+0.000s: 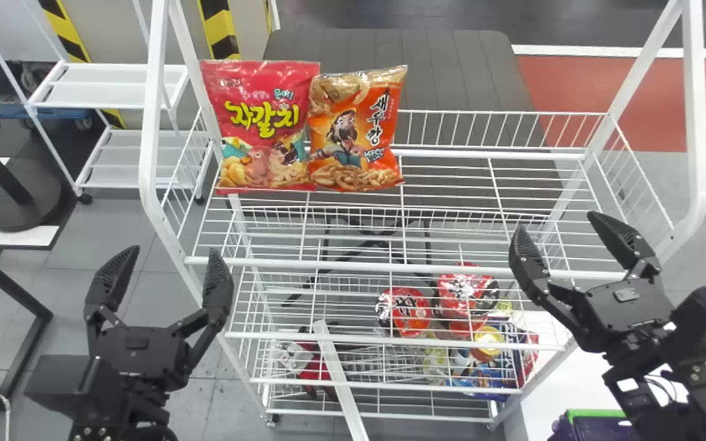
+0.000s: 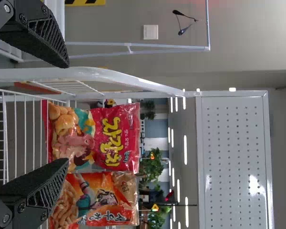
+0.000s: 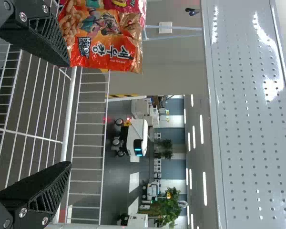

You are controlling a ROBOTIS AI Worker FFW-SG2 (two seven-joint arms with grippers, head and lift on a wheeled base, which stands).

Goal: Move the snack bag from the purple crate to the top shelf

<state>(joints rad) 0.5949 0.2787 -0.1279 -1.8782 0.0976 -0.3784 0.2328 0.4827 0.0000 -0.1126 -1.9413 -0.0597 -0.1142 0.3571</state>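
Observation:
In the head view my left gripper (image 1: 173,252) is open beside the rack's left post, and my right gripper (image 1: 557,223) is open over the right front of the top shelf (image 1: 390,266). A pink-red snack bag (image 1: 261,125) and an orange one (image 1: 356,125) stand side by side at that shelf's back left. The purple crate (image 1: 601,430), green-rimmed, is partly visible at the bottom right; its contents cannot be made out. Empty fingers show at my left gripper (image 2: 66,113) and right gripper (image 3: 68,114) in the wrist views, with the orange bag (image 3: 102,36) beyond the right one.
White posts and a front rail frame the rack. Lower tiers hold red cup noodles (image 1: 403,311), blue packs (image 1: 482,373) and a red item (image 1: 316,370). A white surface (image 1: 549,380) lies right of the rack, and a smaller white shelf (image 1: 108,86) stands behind at left.

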